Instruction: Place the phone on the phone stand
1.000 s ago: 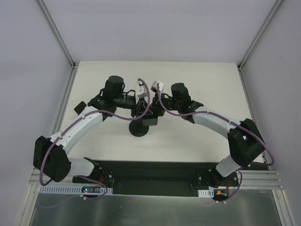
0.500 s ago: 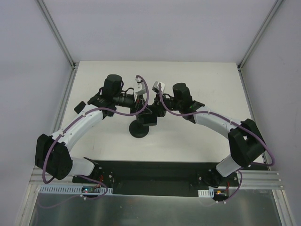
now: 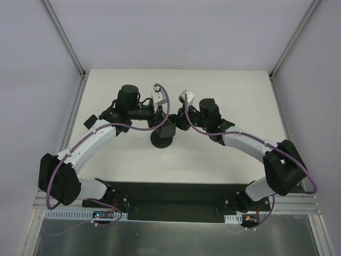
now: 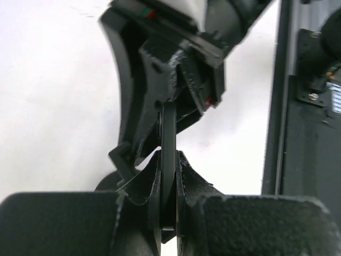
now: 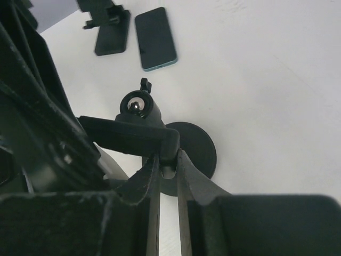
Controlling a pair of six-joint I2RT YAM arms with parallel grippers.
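The phone (image 3: 168, 129) stand's holder plate is a thin black slab held between the two arms, just above the phone stand's round base (image 3: 160, 142). My left gripper (image 3: 161, 123) is shut on the plate. In the left wrist view the plate (image 4: 168, 128) stands edge-on between that gripper's fingertips (image 4: 169, 156). My right gripper (image 3: 179, 124) holds it from the right. In the right wrist view this gripper (image 5: 167, 158) is shut on the end of the stand's holder plate (image 5: 122, 134), with the ball joint (image 5: 137, 105) behind and the disc base (image 5: 198, 150) below.
The dark phone with a light-blue edge (image 5: 155, 38) and another small black stand (image 5: 111, 29) lie on the table's left side, part visible in the top view (image 3: 90, 121). A black mounting plate (image 3: 170, 193) runs along the near edge. Walls enclose three sides.
Both grippers have moved away from the near edge with the stand. The stand's base has shifted a little right and farther back, and the holder plate now sits more directly over it.
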